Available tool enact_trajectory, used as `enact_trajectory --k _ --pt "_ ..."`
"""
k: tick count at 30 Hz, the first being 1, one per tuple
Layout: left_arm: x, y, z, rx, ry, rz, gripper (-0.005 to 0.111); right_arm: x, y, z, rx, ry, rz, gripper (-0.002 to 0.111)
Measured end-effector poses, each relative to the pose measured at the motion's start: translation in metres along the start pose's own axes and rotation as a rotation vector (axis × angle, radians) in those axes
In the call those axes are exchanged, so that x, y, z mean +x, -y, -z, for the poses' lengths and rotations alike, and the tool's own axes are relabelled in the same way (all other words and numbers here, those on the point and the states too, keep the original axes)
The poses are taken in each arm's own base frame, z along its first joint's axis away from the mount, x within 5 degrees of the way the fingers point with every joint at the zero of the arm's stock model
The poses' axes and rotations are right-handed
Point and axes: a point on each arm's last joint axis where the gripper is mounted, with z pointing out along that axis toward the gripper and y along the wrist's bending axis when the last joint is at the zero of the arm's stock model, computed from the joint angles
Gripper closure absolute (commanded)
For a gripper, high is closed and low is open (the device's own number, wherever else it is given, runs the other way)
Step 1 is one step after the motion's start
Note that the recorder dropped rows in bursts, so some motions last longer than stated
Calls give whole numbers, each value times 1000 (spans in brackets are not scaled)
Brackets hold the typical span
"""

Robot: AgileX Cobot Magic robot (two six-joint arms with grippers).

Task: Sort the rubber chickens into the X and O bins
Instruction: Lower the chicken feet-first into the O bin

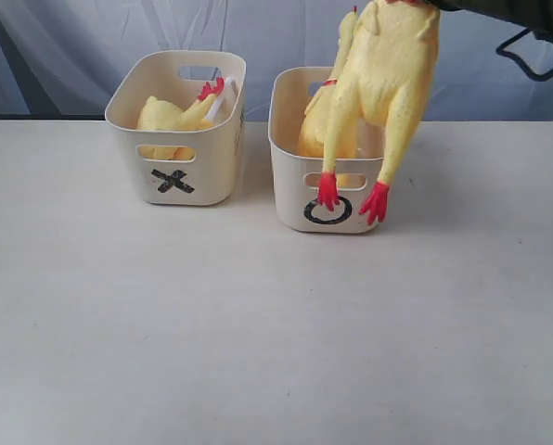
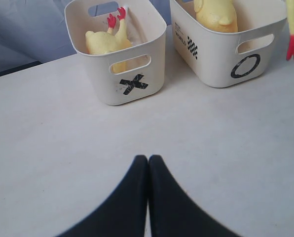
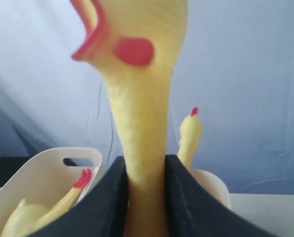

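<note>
A large yellow rubber chicken [image 1: 388, 74] hangs over the O bin [image 1: 286, 176], its red feet dangling in front of the black O. My right gripper [image 3: 146, 162] is shut on this chicken's neck [image 3: 139, 123], just below the head. Another chicken [image 1: 318, 125] stands inside the O bin, and its head [image 3: 190, 129] pokes up behind the gripper. The X bin [image 1: 216, 162] to the left holds a smaller chicken [image 1: 170, 116] with red feet up. My left gripper [image 2: 148, 160] is shut and empty, high over the table in front of the X bin [image 2: 157, 74].
The two bins stand side by side at the back of the white table [image 1: 258, 324], with a narrow gap between them. A blue cloth backdrop [image 1: 72, 37] hangs behind. My right arm [image 1: 536, 19] comes in from the top right.
</note>
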Motion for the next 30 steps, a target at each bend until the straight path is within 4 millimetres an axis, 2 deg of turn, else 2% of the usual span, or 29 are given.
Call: enact_trajectory --k 3,8,11,13,18,21,30 --pt "0 0 0 0 0 0 107 -10 18 -1 82 86 -72 109" --pt "0 0 0 0 0 0 107 -23 21 1 88 225 -128 109" --pt "0 0 0 0 0 0 107 -23 21 2 71 307 -110 109" --pt "0 0 0 0 0 0 107 -18 23 1 72 354 -98 109" --pt "0 0 0 0 0 0 107 12 30 -6 77 427 -19 109" --pt "0 0 0 0 0 0 107 22 31 -13 56 446 -41 109" --pt "0 0 0 0 0 0 107 28 31 -19 25 508 -100 109"
